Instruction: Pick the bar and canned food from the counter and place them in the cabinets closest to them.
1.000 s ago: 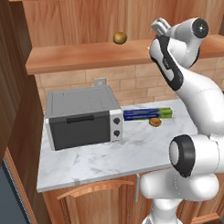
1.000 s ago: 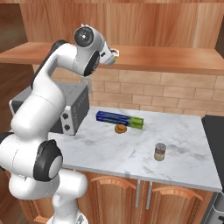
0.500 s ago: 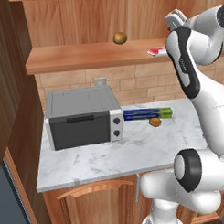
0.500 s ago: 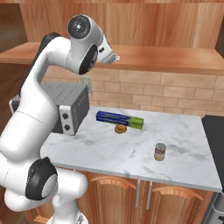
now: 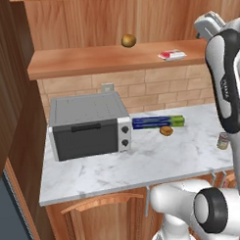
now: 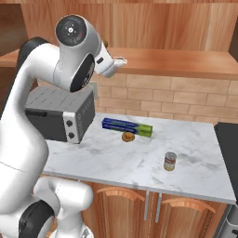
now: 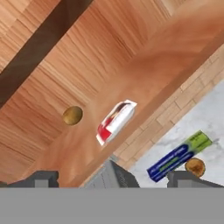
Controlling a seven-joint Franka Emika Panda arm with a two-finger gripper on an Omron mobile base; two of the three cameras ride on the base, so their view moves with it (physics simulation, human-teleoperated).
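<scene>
Bar: you see it lying flat on the cabinets' wooden shelf board, free of the gripper.
Shelf company: a brown-yellow ball sits well apart from it.
Canned food: upright on the counter, toward its right end.
Counter: your marble slab also carries a grey toaster oven, a long blue-and-green box and a round brown pastry just beside the box.
Gripper: fingers spread wide, holding nothing, facing the shelf.
</scene>
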